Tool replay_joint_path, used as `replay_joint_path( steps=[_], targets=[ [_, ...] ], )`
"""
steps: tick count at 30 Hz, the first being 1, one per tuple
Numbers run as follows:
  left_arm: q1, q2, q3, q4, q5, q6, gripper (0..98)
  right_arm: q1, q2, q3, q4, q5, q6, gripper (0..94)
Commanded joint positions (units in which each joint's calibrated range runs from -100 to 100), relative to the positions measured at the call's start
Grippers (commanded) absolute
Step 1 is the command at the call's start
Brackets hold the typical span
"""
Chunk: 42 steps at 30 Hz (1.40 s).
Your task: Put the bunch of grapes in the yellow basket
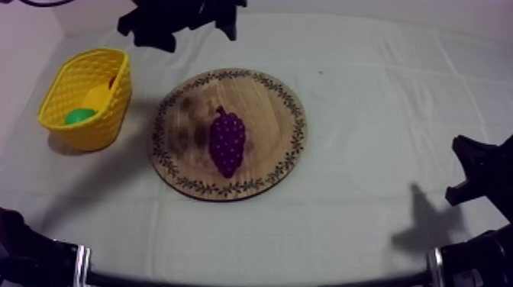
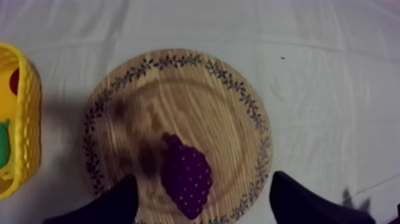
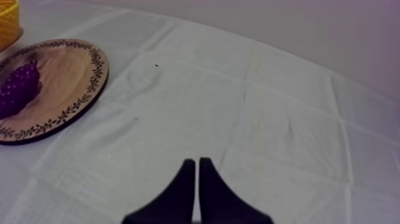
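Hovering spread over the grapes [image 2: 187,182] — left gripper [image 2: 203,179].

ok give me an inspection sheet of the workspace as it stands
surface: grey-white cloth, creased
job's things: bunch of grapes lying on the wooden board; yellow basket beside the board, apart from it
clutter: green piece, yellow piece and red piece in the basket, kinds unclear
grippers: left pincer open over the grapes; right pincer shut on nothing, over bare cloth away from the board
cables: a black one at the top left edge of the top view
surroundings: plain pale backdrop behind the table
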Motion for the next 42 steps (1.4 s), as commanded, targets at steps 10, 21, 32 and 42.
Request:
replay_joint_path(
  steps=[10,21,32,42],
  targets=[
    [0.72,1.73,5.44,1.96,1.65,1.24,96.4,0.02,-0.01,-0.03,0.01,-0.04,-0.01,0.4],
    [0.44,9.99,10.97,4.49,-4.13,2.60,96.4,0.02,-0.01,-0.03,0.01,-0.04,-0.01,0.4],
    [-0.96,20.15,9.58,6.41,-10.39,2.96,96.5,0.02,-0.01,-0.03,0.01,-0.04,-0.01,0.4],
    [-1.35,25.25,8.95,8.15,-13.27,2.02,96.0,0.02,-0.01,-0.03,0.01,-0.04,-0.01,0.4]
  ],
)
